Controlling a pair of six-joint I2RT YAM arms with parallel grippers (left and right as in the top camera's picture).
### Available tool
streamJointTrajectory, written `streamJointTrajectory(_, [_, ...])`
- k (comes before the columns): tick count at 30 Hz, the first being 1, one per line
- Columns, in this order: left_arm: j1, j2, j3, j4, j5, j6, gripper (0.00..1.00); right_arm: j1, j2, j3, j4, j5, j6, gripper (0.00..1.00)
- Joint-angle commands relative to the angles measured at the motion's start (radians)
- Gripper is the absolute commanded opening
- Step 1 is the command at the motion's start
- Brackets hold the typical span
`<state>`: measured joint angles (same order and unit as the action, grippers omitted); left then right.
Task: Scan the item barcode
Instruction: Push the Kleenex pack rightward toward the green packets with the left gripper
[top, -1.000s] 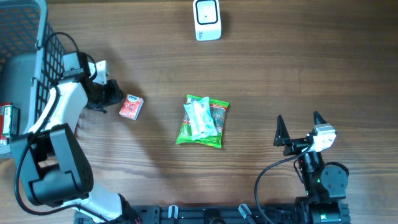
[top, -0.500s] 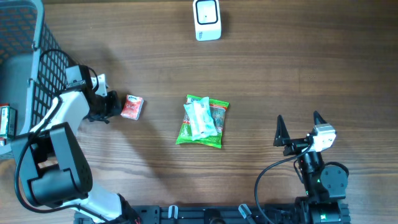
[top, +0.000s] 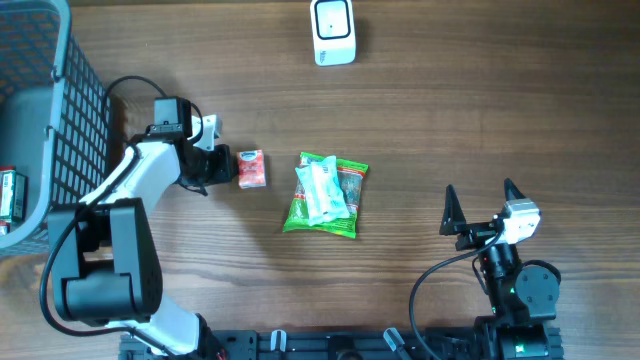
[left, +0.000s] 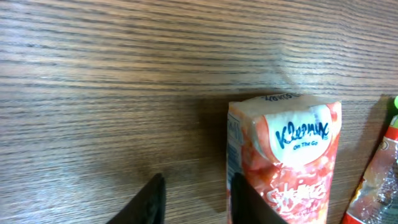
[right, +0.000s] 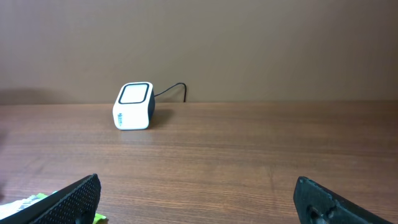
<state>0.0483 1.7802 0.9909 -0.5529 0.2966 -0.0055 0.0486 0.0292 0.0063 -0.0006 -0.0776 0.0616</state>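
Notice your left gripper (left: 199, 183) stands partly open with nothing between its fingers, one finger at the side of the Kleenex pack (left: 286, 155). The pack lies flat on the table (top: 450, 110), left of the middle, beside the green bag (top: 325, 195). Your right gripper (top: 480, 190) gapes wide, empty.

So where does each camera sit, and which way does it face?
Overhead: above the table, facing straight down on Kleenex pack, green snack bag, scanner, basket; both arms show.
Left wrist: on the left arm, close over the Kleenex pack; left gripper fingertips at bottom.
Right wrist: on the right arm, low, facing level across to the scanner; right gripper fingertips in lower corners.
Shared: overhead and left wrist, the Kleenex pack; overhead and right wrist, the scanner.
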Motion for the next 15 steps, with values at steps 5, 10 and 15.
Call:
streamJointTrajectory(5, [0.051, -0.040, 0.076, -0.120, -0.068, -0.046, 0.34, -0.003, 0.000, -0.001, 0.003, 0.010, -0.009, 1.00])
streamJointTrajectory(10, [0.091, -0.076, 0.163, -0.185, 0.254, -0.051, 0.45, -0.003, 0.000, -0.001, 0.003, 0.010, -0.009, 1.00])
streamJointTrajectory(15, [0.076, -0.045, 0.115, -0.172, 0.290, 0.028, 0.45, -0.003, 0.001, -0.001, 0.003, 0.010, -0.009, 1.00])
